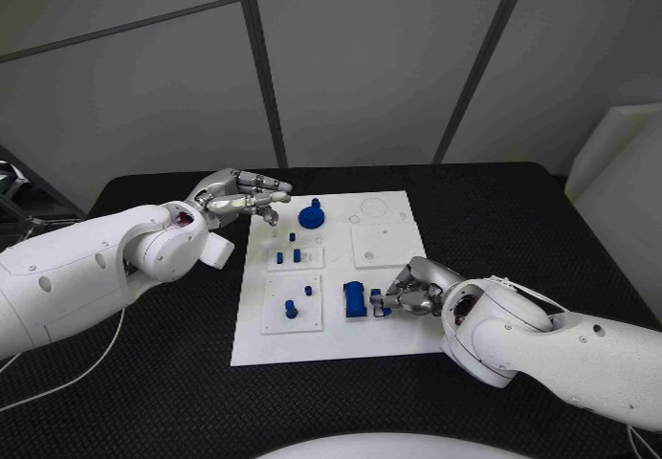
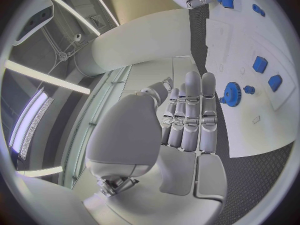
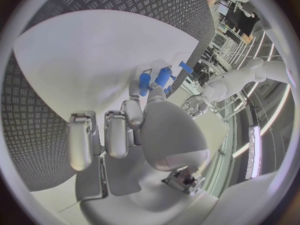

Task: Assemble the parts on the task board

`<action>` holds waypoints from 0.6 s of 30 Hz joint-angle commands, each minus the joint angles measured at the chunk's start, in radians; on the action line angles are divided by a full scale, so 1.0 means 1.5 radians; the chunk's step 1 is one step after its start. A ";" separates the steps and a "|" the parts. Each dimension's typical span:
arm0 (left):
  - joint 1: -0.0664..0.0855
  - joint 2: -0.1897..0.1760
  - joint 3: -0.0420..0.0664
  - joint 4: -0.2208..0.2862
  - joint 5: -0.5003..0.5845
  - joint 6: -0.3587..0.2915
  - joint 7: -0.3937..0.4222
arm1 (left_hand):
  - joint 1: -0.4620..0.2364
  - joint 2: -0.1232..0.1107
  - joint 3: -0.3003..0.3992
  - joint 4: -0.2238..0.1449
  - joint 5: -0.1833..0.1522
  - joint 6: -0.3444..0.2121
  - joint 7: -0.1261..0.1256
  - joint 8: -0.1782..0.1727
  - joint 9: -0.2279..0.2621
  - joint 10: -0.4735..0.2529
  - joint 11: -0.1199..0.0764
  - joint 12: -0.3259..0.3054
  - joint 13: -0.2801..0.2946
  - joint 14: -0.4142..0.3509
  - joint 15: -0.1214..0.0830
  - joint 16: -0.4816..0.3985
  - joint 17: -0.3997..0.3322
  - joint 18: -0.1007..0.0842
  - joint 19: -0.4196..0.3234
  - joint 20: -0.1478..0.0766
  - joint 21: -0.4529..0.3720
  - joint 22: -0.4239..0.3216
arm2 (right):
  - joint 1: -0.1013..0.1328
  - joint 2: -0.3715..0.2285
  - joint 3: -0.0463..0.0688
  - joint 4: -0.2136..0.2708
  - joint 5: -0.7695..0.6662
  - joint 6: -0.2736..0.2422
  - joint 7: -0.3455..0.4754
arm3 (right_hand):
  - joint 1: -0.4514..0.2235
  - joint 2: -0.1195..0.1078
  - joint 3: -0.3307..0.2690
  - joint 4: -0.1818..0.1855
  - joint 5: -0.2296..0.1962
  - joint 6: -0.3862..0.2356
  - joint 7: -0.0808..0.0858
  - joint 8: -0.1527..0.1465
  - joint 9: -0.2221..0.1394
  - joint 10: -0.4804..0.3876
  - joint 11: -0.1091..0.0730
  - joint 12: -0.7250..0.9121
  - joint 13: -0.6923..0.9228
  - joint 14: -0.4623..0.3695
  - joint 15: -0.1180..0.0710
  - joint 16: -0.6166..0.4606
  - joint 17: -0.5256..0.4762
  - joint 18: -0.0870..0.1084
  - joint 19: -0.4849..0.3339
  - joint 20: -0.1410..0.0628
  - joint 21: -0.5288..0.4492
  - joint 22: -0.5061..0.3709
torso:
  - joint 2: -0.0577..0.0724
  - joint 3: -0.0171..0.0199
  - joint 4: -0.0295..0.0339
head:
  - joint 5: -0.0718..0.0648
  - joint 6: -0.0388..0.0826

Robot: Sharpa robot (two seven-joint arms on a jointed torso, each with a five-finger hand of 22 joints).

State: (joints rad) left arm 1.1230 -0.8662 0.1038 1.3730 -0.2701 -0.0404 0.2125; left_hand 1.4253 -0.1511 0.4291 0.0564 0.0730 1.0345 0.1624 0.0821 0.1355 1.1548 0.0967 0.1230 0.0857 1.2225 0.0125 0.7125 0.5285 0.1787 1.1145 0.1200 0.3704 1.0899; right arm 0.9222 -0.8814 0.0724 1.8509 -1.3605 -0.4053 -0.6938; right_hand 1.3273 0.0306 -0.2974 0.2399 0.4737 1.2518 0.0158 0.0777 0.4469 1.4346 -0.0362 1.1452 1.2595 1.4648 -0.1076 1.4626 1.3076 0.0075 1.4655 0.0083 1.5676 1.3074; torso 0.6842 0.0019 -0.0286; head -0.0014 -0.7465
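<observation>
The white task board [image 1: 325, 335] lies in the middle of the black table. Near its far end stands a blue gear [image 1: 312, 216], with small blue parts [image 1: 287, 256] on the inset plates closer to me and a blue peg [image 1: 291, 308] upright in the nearest one. My left hand [image 1: 246, 199] hovers over the board's far left corner, fingers loosely bent and holding nothing; its wrist view shows the gear [image 2: 232, 93] just past the fingertips [image 2: 199, 82]. My right hand [image 1: 411, 292] is at the board's right side, pinching a small blue part [image 1: 378, 302] [image 3: 144, 82] beside a larger blue block [image 1: 355, 298].
One bare white inset plate lies on the board's right half, with a round recess [image 1: 375, 207] beyond it at the far end. Black table surface [image 1: 165, 382] surrounds the board. A white panel [image 1: 621, 163] stands at the far right.
</observation>
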 commanded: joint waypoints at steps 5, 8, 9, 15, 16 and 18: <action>0.001 0.000 0.000 0.001 0.003 0.008 0.000 | -0.005 0.001 0.000 -0.004 0.003 0.001 0.004 -0.005 0.001 -0.002 0.004 -0.003 0.001 -0.001 0.005 -0.002 -0.001 0.002 -0.002 0.002 -0.003 -0.001 | 0.000 0.005 0.000 0.000 -0.008 0.004 0.004 | -0.027 -0.009 -0.007 0.032 -0.120 0.010 0.001 0.005 0.013 0.010 -0.011 0.002 0.002 0.046 -0.005 -0.004 0.061 -0.005 0.070 -0.008 0.002 0.176 | 0.000 0.0001 0.0001 | 0.000 0.000; 0.001 0.000 0.000 0.001 0.003 0.008 0.000 | -0.005 0.001 0.000 -0.004 0.003 0.001 0.004 -0.005 0.001 -0.002 0.004 -0.003 0.001 -0.001 0.005 -0.002 -0.001 0.002 -0.002 0.002 -0.003 -0.001 | 0.000 0.006 0.000 0.001 -0.008 0.004 0.008 | -0.035 -0.011 -0.005 0.034 -0.135 0.013 0.000 0.006 0.017 0.011 -0.011 0.003 0.002 0.046 -0.005 -0.004 0.062 -0.005 0.070 -0.008 0.002 0.176 | 0.000 0.0002 0.0007 | -0.001 0.000; 0.001 0.000 0.000 0.001 0.003 0.008 0.000 | -0.005 0.001 0.000 -0.004 0.003 0.001 0.004 -0.005 0.001 -0.002 0.004 -0.003 0.001 -0.001 0.005 -0.002 -0.001 0.002 -0.002 0.002 -0.003 -0.001 | 0.000 0.006 0.000 0.001 -0.008 0.004 0.009 | -0.040 -0.013 -0.005 0.034 -0.139 0.014 0.000 0.006 0.019 0.011 -0.012 0.003 0.003 0.046 -0.005 -0.003 0.063 -0.005 0.070 -0.008 0.002 0.176 | 0.000 0.0002 0.0005 | -0.001 0.000; 0.001 0.000 0.000 0.000 0.003 0.009 -0.001 | -0.006 0.001 0.000 -0.004 0.003 0.001 0.004 -0.005 0.001 -0.002 0.004 -0.003 0.001 -0.001 0.005 -0.003 -0.001 0.002 -0.001 0.002 -0.004 -0.001 | 0.000 0.005 0.000 0.005 -0.009 0.003 0.014 | -0.086 -0.025 0.015 0.036 -0.144 0.019 -0.003 0.006 0.031 0.013 -0.014 0.006 0.005 0.047 -0.006 -0.002 0.066 -0.005 0.070 -0.008 0.002 0.176 | 0.000 0.0003 -0.0008 | 0.000 0.001; 0.001 0.000 0.000 0.000 0.003 0.010 -0.001 | -0.006 0.001 0.000 -0.004 0.003 0.001 0.004 -0.005 0.001 -0.002 0.004 -0.003 0.001 -0.001 0.005 -0.003 -0.001 0.002 -0.001 0.002 -0.004 -0.001 | 0.000 0.004 0.000 0.005 -0.010 0.003 0.015 | -0.090 -0.026 0.018 0.036 -0.144 0.020 -0.003 0.006 0.033 0.013 -0.014 0.006 0.006 0.047 -0.006 -0.001 0.066 -0.005 0.070 -0.009 0.002 0.176 | 0.000 0.0003 -0.0008 | 0.000 0.001; 0.001 0.000 0.000 0.000 0.003 0.010 -0.002 | -0.006 0.001 0.000 -0.004 0.003 0.001 0.004 -0.005 0.001 -0.002 0.004 -0.003 0.001 -0.001 0.005 -0.003 -0.001 0.002 -0.001 0.002 -0.004 -0.001 | 0.000 0.003 0.000 0.006 -0.012 0.002 0.015 | -0.099 -0.030 0.024 0.036 -0.145 0.021 -0.003 0.006 0.035 0.014 -0.014 0.007 0.006 0.047 -0.007 -0.001 0.067 -0.005 0.070 -0.009 0.002 0.176 | 0.000 0.0002 -0.0004 | -0.001 0.001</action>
State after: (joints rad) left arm 1.1231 -0.8660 0.1038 1.3720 -0.2701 -0.0381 0.2097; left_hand 1.4253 -0.1511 0.4291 0.0564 0.0730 1.0345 0.1624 0.0783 0.1362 1.1548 0.0967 0.1230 0.0855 1.2225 0.0125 0.7125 0.5285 0.1788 1.1145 0.1200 0.3704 1.0890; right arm 0.9220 -0.8779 0.0724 1.8535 -1.3698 -0.4050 -0.6931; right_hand 1.1882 -0.0145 -0.2663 0.2940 0.2606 1.2746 0.0102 0.0814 0.4980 1.4552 -0.0565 1.1512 1.2687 1.4685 -0.1111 1.4626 1.3075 0.0075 1.4653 0.0013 1.5676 1.3074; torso 0.6842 0.0023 -0.0292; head -0.0020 -0.7447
